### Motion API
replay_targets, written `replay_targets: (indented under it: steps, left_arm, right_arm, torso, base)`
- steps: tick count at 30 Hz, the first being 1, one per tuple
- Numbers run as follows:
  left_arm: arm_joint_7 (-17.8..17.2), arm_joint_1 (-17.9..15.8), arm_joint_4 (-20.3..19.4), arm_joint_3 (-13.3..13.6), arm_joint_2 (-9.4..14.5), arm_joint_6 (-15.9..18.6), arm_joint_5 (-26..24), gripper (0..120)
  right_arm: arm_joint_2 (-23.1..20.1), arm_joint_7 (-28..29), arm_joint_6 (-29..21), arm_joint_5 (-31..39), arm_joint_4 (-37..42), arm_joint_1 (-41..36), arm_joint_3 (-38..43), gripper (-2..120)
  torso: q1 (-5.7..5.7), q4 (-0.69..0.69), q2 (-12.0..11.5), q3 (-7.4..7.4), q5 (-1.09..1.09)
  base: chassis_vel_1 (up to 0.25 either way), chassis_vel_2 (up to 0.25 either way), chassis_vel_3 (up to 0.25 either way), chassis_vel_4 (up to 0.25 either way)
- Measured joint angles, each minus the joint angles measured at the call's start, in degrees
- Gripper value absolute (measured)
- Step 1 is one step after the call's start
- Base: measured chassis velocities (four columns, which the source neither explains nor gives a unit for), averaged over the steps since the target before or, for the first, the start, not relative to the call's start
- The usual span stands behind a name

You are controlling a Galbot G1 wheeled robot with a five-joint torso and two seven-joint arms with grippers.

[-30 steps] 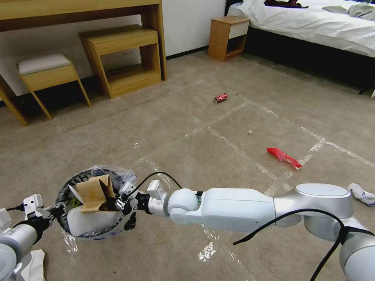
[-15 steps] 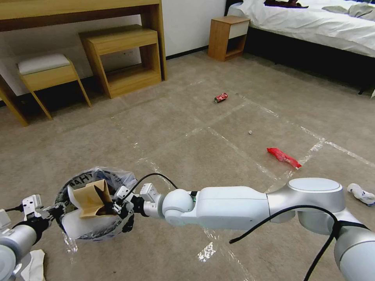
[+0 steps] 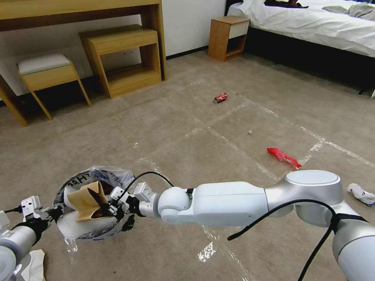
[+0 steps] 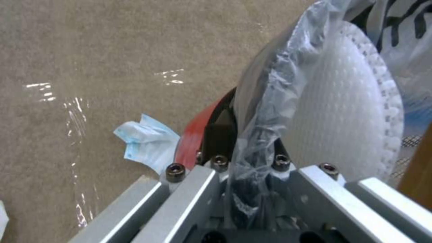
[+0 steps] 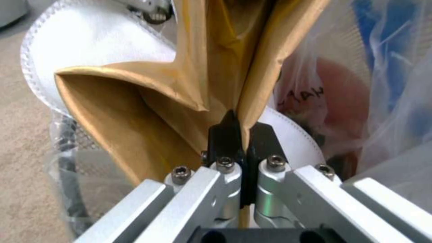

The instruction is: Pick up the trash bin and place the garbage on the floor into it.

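Note:
The trash bin (image 3: 74,180), black-rimmed and lined with clear plastic, hangs low at the near left. My left gripper (image 3: 50,214) is shut on its rim and liner (image 4: 259,111); the bin's red side (image 4: 195,136) shows beside the fingers. A white slipper (image 3: 76,228) lies inside the bin. My right gripper (image 3: 112,208) reaches across and is shut on a torn tan paper carton (image 3: 84,198), holding it over the bin's mouth. The pinch shows up close in the right wrist view, right gripper (image 5: 243,133) on carton (image 5: 148,101). More garbage lies on the floor (image 3: 187,156): a crushed red can (image 3: 220,97), a red wrapper (image 3: 283,157), a white tissue (image 3: 361,193).
A wooden desk with a shelf unit (image 3: 125,58) and a padded stool (image 3: 47,74) stand at the back left, a nightstand (image 3: 228,37) and a bed (image 3: 312,23) at the back right. A white scrap (image 3: 33,265) lies under my left arm, a blue-white tissue (image 4: 148,143) beneath the bin.
My right arm has slid left and slightly down, carrying the carton farther over the bin's mouth. The bin and left gripper have barely shifted.

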Motion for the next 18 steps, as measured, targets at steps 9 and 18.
replay_targets:
  steps: [9,18]
  left_arm:
    - [0.06,-0.30,0.15,0.33,-0.02,-0.03,0.15,1]
    - [0.20,-0.19,-0.15,0.37,-0.21,-0.03,0.27,1]
  right_arm:
    - [0.25,0.17,-0.95,0.76,0.37,2.22,-0.62,0]
    - [1.19,0.59,-2.18,0.76,-1.31,3.61,-1.51,0]
  torso:
    - [0.00,0.00,0.00,0.00,0.00]
    - [0.00,0.00,0.00,0.00,0.00]
  base:
    - [0.000,0.000,0.000,0.000]
    - [0.000,0.000,0.000,0.000]
